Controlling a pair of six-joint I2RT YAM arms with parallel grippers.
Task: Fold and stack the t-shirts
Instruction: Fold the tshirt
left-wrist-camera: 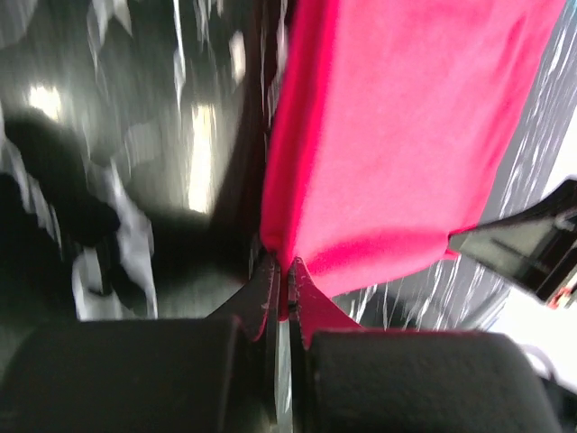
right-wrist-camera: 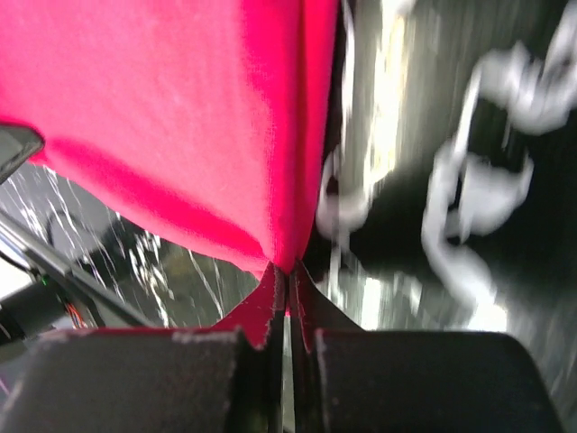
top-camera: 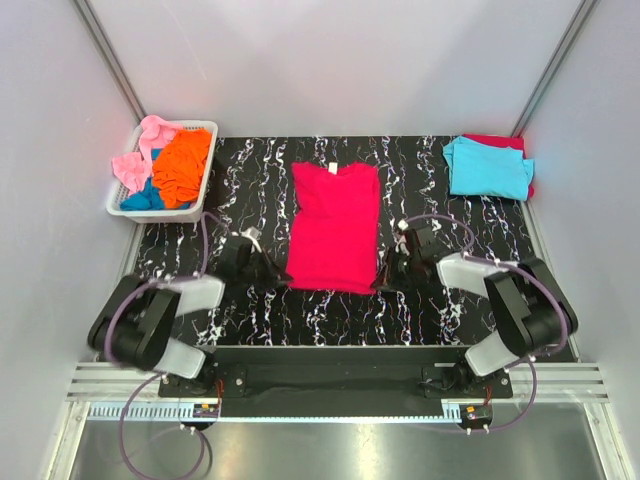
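A crimson-red t-shirt (top-camera: 335, 225) lies flat in the middle of the black marbled table, sides folded in, collar at the far end. My left gripper (top-camera: 281, 277) is shut on its near left corner; the left wrist view shows the cloth (left-wrist-camera: 397, 144) pinched between the fingertips (left-wrist-camera: 287, 287). My right gripper (top-camera: 384, 278) is shut on the near right corner, with the cloth (right-wrist-camera: 180, 117) pinched in the right wrist view (right-wrist-camera: 289, 281). A folded cyan t-shirt (top-camera: 488, 166) lies on a folded red one (top-camera: 500, 142) at the far right. Orange (top-camera: 183, 165), pink (top-camera: 142, 150) and blue (top-camera: 143, 197) shirts fill a basket.
The white slotted basket (top-camera: 203, 130) stands at the table's far left corner. White walls and metal posts close in the table on three sides. The arm bases sit at the near edge.
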